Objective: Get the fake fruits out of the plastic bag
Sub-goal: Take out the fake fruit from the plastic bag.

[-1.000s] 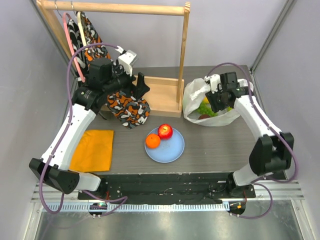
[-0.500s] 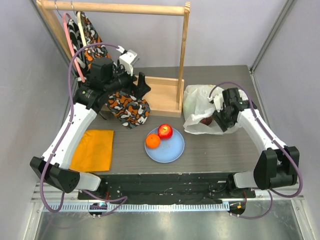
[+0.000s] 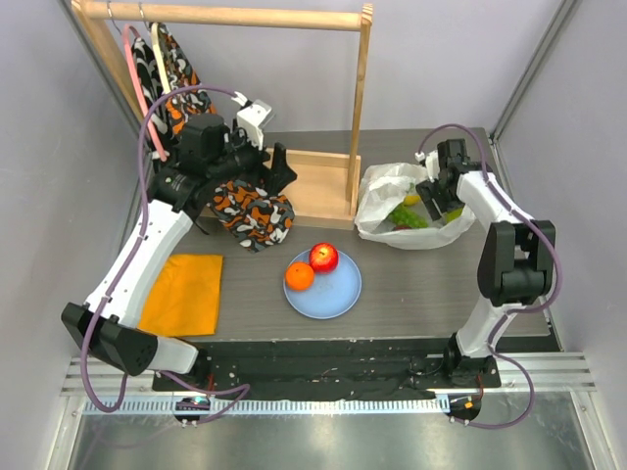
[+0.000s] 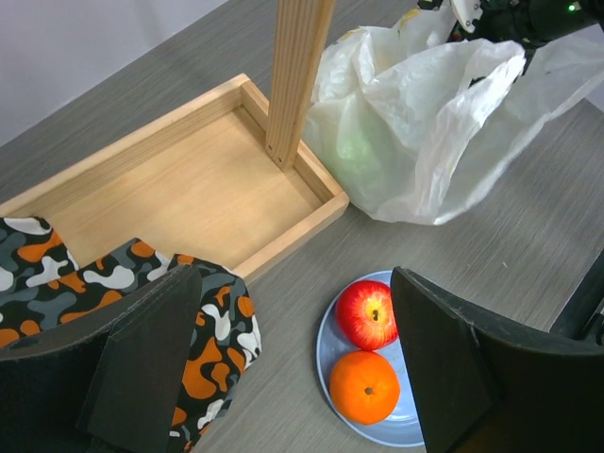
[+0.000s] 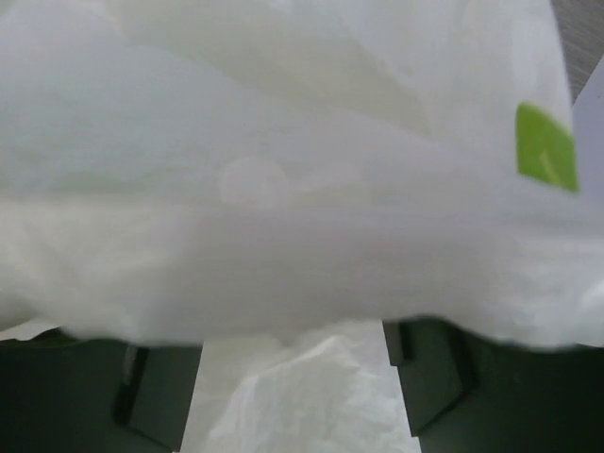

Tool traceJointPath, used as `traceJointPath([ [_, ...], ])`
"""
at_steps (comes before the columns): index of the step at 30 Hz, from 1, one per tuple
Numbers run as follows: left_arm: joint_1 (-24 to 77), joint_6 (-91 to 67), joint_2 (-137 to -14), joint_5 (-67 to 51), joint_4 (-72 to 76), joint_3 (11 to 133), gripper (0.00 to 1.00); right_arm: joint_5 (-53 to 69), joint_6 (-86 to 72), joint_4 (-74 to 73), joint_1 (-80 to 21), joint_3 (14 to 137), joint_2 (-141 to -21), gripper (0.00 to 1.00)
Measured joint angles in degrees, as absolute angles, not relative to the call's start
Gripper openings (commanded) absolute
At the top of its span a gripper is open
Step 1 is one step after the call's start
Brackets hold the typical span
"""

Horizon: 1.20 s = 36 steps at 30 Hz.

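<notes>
The plastic bag (image 3: 392, 191) lies at the right back of the table, its mouth open upward. Inside it I see a green fruit (image 3: 408, 217), a yellow one (image 3: 413, 199) and a dark red one (image 3: 397, 228). My right gripper (image 3: 438, 201) is at the bag's right side; in the right wrist view its fingers (image 5: 472, 377) stand wide apart with bag plastic (image 5: 302, 189) over and between them. A red apple (image 3: 324, 258) and an orange (image 3: 300, 276) sit on the light-blue plate (image 3: 343, 294). My left gripper (image 3: 279, 168) is open and empty, high over the wooden tray.
A wooden rack with a tray base (image 3: 313, 186) and post (image 3: 359, 108) stands just left of the bag. A patterned cloth (image 3: 250, 211) hangs from the rack, down over the tray's left part. A folded orange cloth (image 3: 181, 292) lies front left. The left wrist view shows the bag (image 4: 425, 123), apple (image 4: 366, 313) and orange (image 4: 364, 385).
My right gripper went down to the bag's front and pressed it flat, then moved back up to the bag's far right; the bag's mouth stands open again. The left arm barely moved.
</notes>
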State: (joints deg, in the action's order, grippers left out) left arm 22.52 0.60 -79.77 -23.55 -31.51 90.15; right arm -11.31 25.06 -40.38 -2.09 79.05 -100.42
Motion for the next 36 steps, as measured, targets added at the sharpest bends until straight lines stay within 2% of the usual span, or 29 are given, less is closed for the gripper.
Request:
traceJointPath([
  [13,22.5,0.6,-79.8,-23.5,-31.5,88.3,0.86,-15.7,23.5,-36.8,3.7,88.7,-114.7,0.84],
  [14,22.5,0.6,-79.8,-23.5,-31.5,88.1,0.86,-15.7,23.5,-36.4,4.0,89.6,-116.1,0.80],
  [15,22.5,0.6,-79.7,-23.5,-31.5,87.8,0.86,-15.7,23.6,-36.0,4.2,90.1,-117.1,0.70],
  [17,22.5,0.6,-79.7,-23.5,-31.6,87.4,0.86,-15.8,24.1,-35.2,4.3,90.9,-119.3,0.57],
  [20,22.5,0.6,-79.6,-23.2,-31.6,86.7,0.86,-15.5,24.9,-33.7,4.3,91.1,-119.5,0.45],
  [22,22.5,0.6,-79.5,-23.0,-31.6,86.3,0.86,-14.1,25.5,-32.1,4.3,90.4,-118.9,0.43],
  [26,22.5,0.7,-79.2,-22.8,-31.6,86.2,0.86,-9.2,26.5,-30.3,4.3,84.0,-111.6,0.42],
  [29,22.5,0.7,-79.2,-22.7,-31.6,86.2,0.86,-1.9,27.5,-31.7,4.3,77.5,-98.8,0.42],
  [36,22.5,0.6,-79.4,-22.7,-31.6,87.5,0.87,10.7,29.1,-37.6,4.3,73.0,-75.5,0.43],
])
